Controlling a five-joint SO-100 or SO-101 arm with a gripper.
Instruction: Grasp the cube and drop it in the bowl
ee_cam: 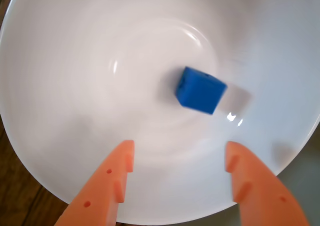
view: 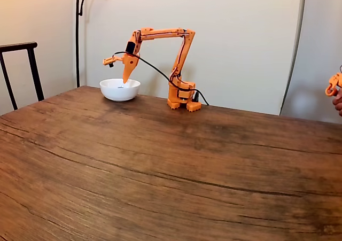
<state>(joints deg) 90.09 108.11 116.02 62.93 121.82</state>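
Observation:
In the wrist view the bright-blue cube [ee_cam: 201, 89] lies inside the white bowl [ee_cam: 60, 75], a little right of its middle and slightly blurred. My gripper [ee_cam: 179, 156] hangs above the bowl, its two orange fingers wide apart with nothing between them, so it is open. In the fixed view the orange arm reaches left from its base, and the gripper [view: 126, 76] points down just over the bowl [view: 120, 90] at the back edge of the table, left of centre. The cube is hidden by the bowl's wall there.
The wooden table [view: 171, 166] stretches wide toward the camera. The arm's base [view: 181, 99] stands to the right of the bowl. A dark chair [view: 21, 70] is at the left edge. At the right edge a hand holds an orange part [view: 334, 86].

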